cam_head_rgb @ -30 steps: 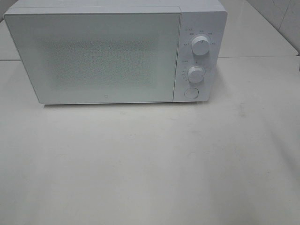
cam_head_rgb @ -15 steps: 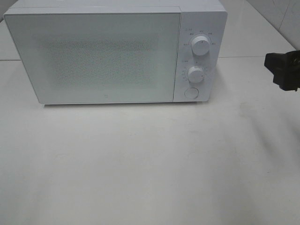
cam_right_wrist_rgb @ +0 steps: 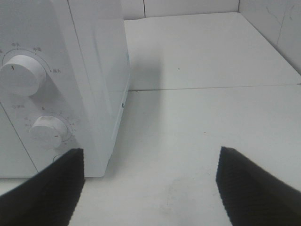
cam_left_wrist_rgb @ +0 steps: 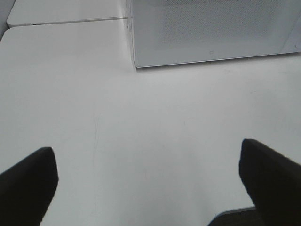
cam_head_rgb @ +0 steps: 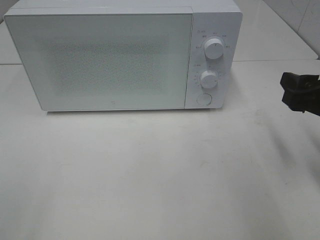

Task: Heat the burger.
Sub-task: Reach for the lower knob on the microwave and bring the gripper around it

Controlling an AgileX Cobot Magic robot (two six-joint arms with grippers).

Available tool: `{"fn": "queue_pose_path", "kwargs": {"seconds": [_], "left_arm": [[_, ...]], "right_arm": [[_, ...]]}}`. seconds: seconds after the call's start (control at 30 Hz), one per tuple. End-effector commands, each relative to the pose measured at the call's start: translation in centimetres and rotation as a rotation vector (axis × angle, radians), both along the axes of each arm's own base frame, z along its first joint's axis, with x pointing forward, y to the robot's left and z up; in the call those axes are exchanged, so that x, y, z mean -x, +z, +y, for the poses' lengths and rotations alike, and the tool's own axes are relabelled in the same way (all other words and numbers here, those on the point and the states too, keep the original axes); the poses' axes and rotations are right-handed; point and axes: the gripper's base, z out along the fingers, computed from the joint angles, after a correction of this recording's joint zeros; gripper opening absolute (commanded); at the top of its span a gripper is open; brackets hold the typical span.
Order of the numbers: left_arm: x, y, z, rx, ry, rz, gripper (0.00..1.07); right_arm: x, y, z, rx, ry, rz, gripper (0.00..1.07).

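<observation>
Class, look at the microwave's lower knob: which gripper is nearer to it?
Right. The right gripper hangs off the microwave's control-panel side, near the lower knob. The left gripper is outside the high view, set back facing the door's opposite lower corner.

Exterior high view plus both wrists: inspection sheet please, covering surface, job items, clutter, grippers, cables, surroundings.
Surface: matte white tabletop, faint scuffs.
Job's things: burger, nothing seen in any view; white box-shaped microwave oven, door shut, two round white dials above a round white button.
Clutter: nothing seen.
Grippers: left gripper open, empty, above the table; right gripper open, empty, beside the oven's control side.
Cables: nothing seen.
Surroundings: pale tiled wall, far right.
</observation>
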Motion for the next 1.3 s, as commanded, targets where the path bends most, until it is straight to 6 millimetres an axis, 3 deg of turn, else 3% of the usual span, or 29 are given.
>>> {"fn": "queue_pose_path", "kwargs": {"seconds": [0.03, 0.37, 0.47, 0.73, 1.1, 1.3], "left_arm": [[0.2, 0.0, 0.0, 0.010, 0.001, -0.028, 0.98], [0.2, 0.0, 0.0, 0.010, 0.001, -0.028, 0.98], [0.2, 0.0, 0.0, 0.010, 0.001, -0.028, 0.98], [0.2, 0.0, 0.0, 0.010, 0.001, -0.028, 0.98], [0.2, 0.0, 0.0, 0.010, 0.002, -0.027, 0.98], [0.2, 0.0, 0.0, 0.010, 0.002, -0.027, 0.98]], "right_arm": [[-0.1, 0.2, 0.2, 0.028, 0.000, -0.031, 0.75], [-0.2, -1.6, 4.4, 0.121, -0.014, -0.099, 0.75], [-0.2, -1.7, 4.8, 0.126, -0.017, -0.106, 0.75], [-0.9, -2.8, 8.2, 0.111, -0.055, -0.100, 0.75], [-1.7, -3.3, 10.8, 0.140, -0.033, -0.101, 0.75], [-1.8, -4.2, 11.0, 0.170, -0.025, -0.080, 0.75]]}}
